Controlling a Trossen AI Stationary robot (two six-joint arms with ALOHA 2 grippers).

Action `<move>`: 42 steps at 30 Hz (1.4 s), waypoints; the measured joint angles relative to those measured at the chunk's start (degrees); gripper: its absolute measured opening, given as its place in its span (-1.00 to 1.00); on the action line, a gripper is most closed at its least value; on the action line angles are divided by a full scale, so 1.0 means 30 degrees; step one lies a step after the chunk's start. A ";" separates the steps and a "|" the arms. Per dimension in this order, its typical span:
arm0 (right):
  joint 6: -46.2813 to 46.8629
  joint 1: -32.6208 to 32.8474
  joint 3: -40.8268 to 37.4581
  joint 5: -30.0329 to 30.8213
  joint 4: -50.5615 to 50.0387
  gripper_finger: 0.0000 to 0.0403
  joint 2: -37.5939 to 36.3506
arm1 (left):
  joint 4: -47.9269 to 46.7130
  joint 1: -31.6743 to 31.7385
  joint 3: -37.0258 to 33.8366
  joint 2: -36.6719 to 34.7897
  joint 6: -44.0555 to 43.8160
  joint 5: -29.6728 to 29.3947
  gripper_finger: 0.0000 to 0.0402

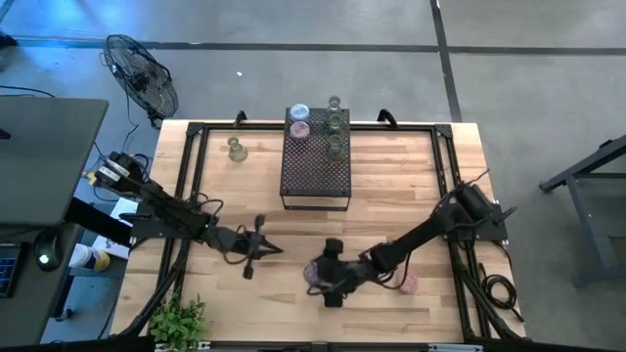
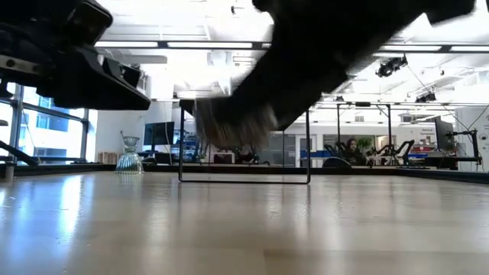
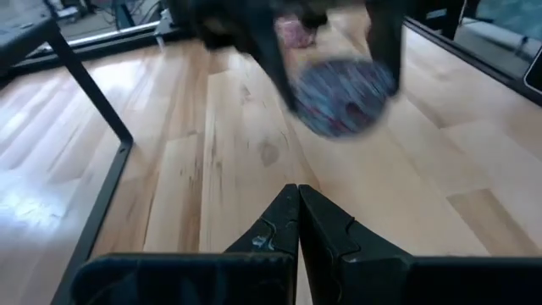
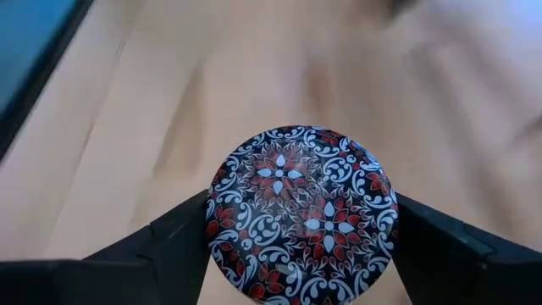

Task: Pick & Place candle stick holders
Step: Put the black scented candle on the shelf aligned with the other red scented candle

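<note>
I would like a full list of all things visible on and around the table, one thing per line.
patterned holder: one, dark with red and white flowers, gripped by the right gripper
glass holders: about five, pale blue, pink, greenish, at the stand's far end
greenish holder: one, on the table left of the stand
pink holder: one, beside the right arm
black stand: one, far middle
plant: one, green, near left corner
fan: one, black, floor
left gripper: shut, empty, left of centre
right gripper: near middle
</note>
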 joint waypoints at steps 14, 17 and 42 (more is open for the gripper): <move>0.1579 -0.5263 0.5834 0.5002 -0.6047 0.45 -0.1330 | -0.1033 -0.0411 0.0000 0.0000 -0.1054 -0.1459 -1.00; 0.1625 -0.6372 0.6264 0.4466 -0.5996 0.45 -0.1381 | -0.1076 -0.0411 0.0000 0.0000 -0.1067 -0.1400 -1.00; 0.1516 -0.9321 0.5443 0.2036 -0.6473 0.51 -0.1329 | -0.1318 -0.0411 0.0000 0.0000 -0.1520 -0.1232 -1.00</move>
